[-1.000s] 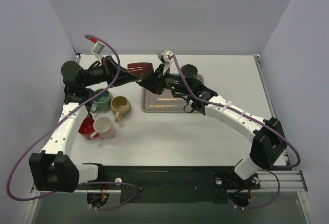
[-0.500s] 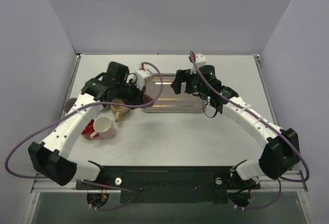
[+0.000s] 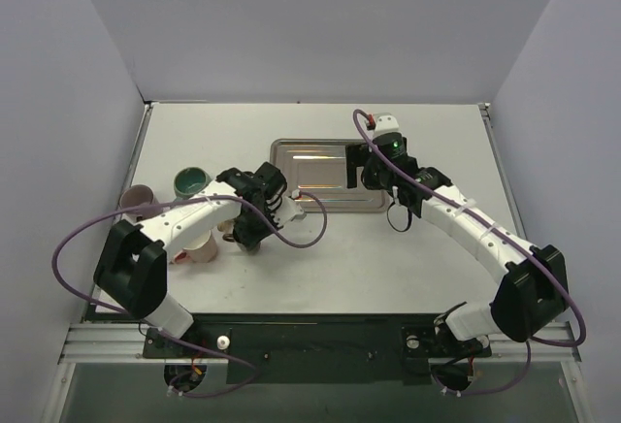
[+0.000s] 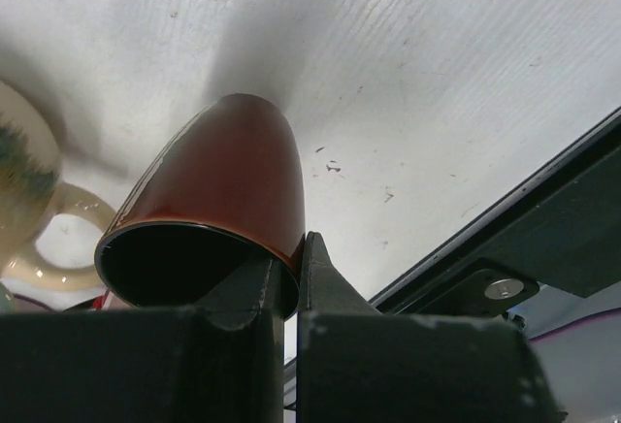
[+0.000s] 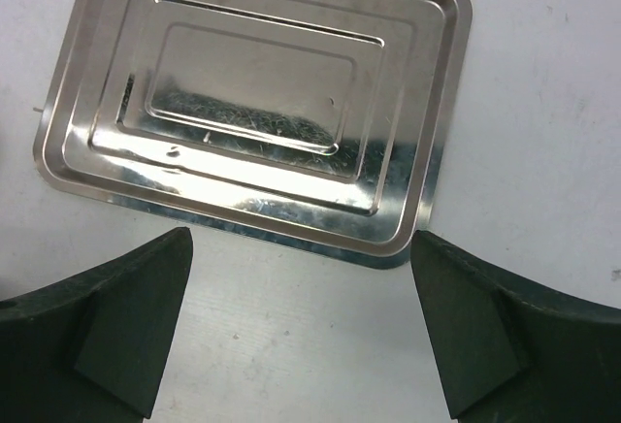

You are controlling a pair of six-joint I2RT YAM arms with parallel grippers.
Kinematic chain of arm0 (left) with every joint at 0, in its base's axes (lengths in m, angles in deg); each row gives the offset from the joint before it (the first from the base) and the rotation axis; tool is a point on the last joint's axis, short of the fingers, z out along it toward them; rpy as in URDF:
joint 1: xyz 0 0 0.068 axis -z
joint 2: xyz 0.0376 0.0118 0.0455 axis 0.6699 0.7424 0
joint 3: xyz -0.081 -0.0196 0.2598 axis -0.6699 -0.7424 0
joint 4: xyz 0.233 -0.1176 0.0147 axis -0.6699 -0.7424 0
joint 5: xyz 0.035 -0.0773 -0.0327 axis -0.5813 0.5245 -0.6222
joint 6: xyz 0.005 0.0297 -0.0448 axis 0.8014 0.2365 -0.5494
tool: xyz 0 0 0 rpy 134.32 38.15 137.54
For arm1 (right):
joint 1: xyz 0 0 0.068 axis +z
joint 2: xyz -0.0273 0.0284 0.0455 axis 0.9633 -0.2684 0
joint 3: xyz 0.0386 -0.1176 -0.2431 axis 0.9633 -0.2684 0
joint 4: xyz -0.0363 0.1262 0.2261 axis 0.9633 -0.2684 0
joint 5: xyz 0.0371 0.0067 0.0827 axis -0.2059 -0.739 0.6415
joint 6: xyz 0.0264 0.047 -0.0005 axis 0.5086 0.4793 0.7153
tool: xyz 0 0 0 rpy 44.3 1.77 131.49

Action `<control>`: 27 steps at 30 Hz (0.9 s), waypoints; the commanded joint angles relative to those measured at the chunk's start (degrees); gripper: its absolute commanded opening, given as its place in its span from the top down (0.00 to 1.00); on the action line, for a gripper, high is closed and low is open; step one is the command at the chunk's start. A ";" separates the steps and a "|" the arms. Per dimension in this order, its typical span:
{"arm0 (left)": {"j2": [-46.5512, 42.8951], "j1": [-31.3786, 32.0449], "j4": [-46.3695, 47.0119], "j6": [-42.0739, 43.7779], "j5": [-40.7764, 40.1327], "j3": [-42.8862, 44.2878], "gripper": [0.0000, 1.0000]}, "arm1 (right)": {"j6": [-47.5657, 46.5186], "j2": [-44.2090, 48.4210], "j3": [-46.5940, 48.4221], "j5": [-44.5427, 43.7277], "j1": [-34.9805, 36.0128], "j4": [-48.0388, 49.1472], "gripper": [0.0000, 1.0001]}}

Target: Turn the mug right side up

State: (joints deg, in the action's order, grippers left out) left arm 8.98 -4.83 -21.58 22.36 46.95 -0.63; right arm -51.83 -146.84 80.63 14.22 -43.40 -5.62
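Mug (image 4: 223, 180), dark red and glossy, is hanging in the left claw (image 4: 291, 260) close over the table (image 4: 437, 74). It is tilting, with its mouth facing the wrist and its closed base facing the surface. Whether the base is touching the table cannot be told from these views. Its handle is not showing.

By its look it is glazed ceramic, so I am judging it as stiff, slick, moderately heavy and liable to chip if dropped. The left claw is clamping the rim wall, one finger (image 4: 247, 292) inside the mouth and the other outside. That is a narrow hold on a smooth surface, and the mug may be pivoting in it. A hold lower on the wall or on the handle would be surer.

Just beside it a cream mug (image 4: 29, 185) is sitting. From above, a teal mug (image 3: 191, 183) and a brown mug (image 3: 139, 197) are standing farther left.

The right claw (image 5: 301, 321) is hovering with its fingers wide apart and nothing between them, over the near edge of the metal tray (image 5: 262, 103), well apart from the mug.
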 commanded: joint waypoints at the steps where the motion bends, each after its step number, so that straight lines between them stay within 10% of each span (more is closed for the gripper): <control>1: 3.64 -1.37 3.12 3.38 0.40 -1.03 1.00 | -0.50 2.09 -1.71 -2.79 -0.79 -1.23 0.11; 6: 5.84 -1.90 2.14 3.73 1.29 0.37 0.83 | -0.23 3.59 -2.86 -3.41 -1.41 -1.14 0.11; 8: 4.53 -1.90 1.62 3.74 2.17 1.33 0.59 | -0.14 4.38 -3.21 -3.41 -1.50 -1.23 0.11; 9: 3.04 -1.90 0.83 3.82 2.52 1.78 0.26 | -0.06 4.81 -3.47 -3.41 -1.67 -1.23 0.11; 10: 2.25 -1.90 0.21 3.91 3.48 3.09 0.22 | -0.06 5.17 -3.91 -3.50 -1.67 -1.14 0.11; 17: -7.15 -6.81 -0.86 1.99 5.24 12.06 0.14 | 1.17 9.47 -7.69 -7.52 -2.72 0.17 0.10; 22: -16.20 -27.72 20.08 -5.56 22.88 7.78 0.13 | 2.14 15.79 -18.03 -23.51 -5.27 6.58 0.10; 27: -29.11 -31.87 44.74 -15.58 5.30 -11.62 0.12 | 3.72 23.53 -30.34 -32.15 -9.49 12.30 0.08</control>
State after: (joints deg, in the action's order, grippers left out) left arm -12.70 -36.83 2.61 15.45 59.54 -0.28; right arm -50.26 -128.92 57.26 -6.92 -50.20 1.03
